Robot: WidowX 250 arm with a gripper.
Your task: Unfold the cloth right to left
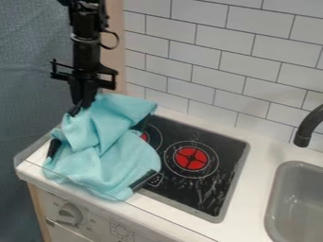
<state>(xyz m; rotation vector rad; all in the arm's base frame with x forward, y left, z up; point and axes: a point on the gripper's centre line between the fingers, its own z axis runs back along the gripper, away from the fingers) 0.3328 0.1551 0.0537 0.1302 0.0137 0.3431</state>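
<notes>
Right, nearest us there's the white front panel (90, 225) with its round knob (69, 214), and just above it the edge of the white countertop (255, 189). On that, at the left end, sits the light-blue cloth (126, 160), crumpled in thick folds, lying partly on the counter and partly over the left side of the black stovetop (214, 194). Its long axis runs from the front edge of the counter back toward the wall; the near end is broad and rounded, while a far flap points back and to the right. Dark strips show along its left side and at its near right corner. One red burner (191, 158) is in plain sight, another (144, 136) peeks out beside the cloth. Over to the right, the grey sink (274, 198). Farther back, the black gripper (82, 105) hangs pointing down at the cloth's far left part; can't tell whether it's pinching fabric or spread. Then the dark faucet (309, 125), the white tiled wall (208, 47), and a blue-grey curtain (31, 61) at left.
</notes>
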